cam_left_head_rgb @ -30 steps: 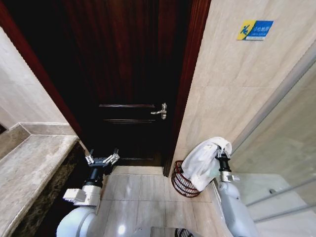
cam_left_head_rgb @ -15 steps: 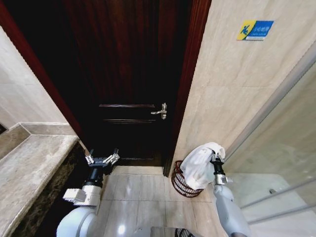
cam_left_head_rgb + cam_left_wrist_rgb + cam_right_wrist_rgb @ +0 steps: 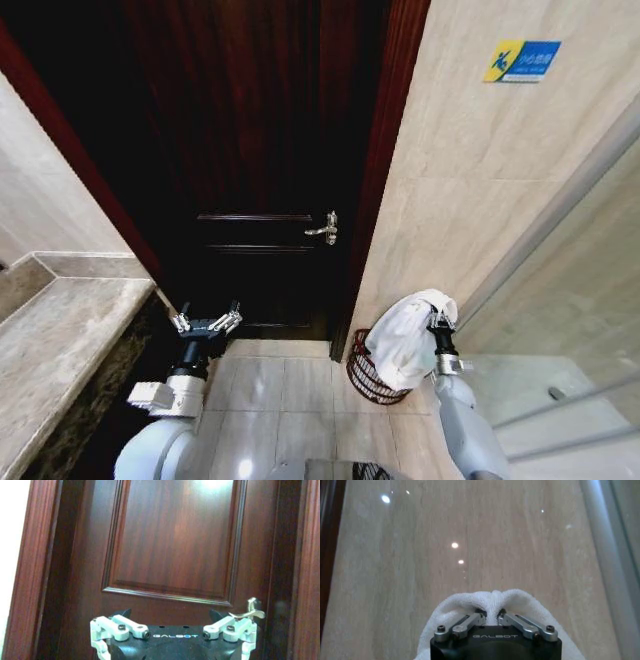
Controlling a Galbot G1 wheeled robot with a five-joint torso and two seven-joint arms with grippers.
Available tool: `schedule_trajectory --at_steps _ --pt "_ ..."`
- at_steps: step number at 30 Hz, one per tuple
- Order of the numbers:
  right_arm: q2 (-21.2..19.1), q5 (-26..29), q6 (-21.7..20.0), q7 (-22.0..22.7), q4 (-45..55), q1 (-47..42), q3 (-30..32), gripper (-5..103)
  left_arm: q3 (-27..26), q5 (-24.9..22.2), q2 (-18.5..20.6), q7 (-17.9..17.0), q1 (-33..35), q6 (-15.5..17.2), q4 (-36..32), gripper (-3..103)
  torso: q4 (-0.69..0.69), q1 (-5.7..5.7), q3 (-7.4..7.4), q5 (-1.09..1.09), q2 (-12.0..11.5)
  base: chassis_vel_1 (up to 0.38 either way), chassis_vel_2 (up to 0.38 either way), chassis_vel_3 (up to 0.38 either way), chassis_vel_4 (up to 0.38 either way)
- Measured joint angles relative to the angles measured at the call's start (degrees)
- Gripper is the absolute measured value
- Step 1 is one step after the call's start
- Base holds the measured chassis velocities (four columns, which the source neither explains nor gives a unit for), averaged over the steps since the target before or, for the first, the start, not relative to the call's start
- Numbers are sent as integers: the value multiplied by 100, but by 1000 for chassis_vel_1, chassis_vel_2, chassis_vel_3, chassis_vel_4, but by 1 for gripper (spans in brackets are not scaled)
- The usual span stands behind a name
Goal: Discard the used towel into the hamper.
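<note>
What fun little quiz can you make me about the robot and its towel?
1. True or false: the white towel is lying flat on the floor.
2. Which gripper pinches the towel? A) left gripper B) right gripper
3. Fill in: the towel hangs over the round reddish-brown ______ beside the dark wooden door.

Key:
1. False. It hangs from a gripper, draped above the basket.
2. B. The right gripper's fingers are closed on a fold of towel; the left gripper is open, held up facing the door.
3. hamper
</note>
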Motion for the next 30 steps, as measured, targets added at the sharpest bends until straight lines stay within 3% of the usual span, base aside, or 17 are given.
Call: schedule_trajectory --at_steps 9,15,21,30 --pt "-116 457 0 -170 -742 236 -130 9 0 0 0 0 0 0 0 100 -1 -7 -2 0 2 -16 22 12 -17" --pt "-23 446 -76 -266 -1163 209 -152 9 0 0 0 0 0 0 0 100 0 -6 -1 0 2 0 0 0 0" --pt "90 161 -328 -473 -1742 218 -55 9 0 0 0 0 0 0 0 100 0 -4 -1 1 1 0 0 0 0" --pt "96 -406 -828 -330 -2032 256 35 9 0 0 0 0 0 0 0 100 0 -5 -1 0 2 0 0 0 0"
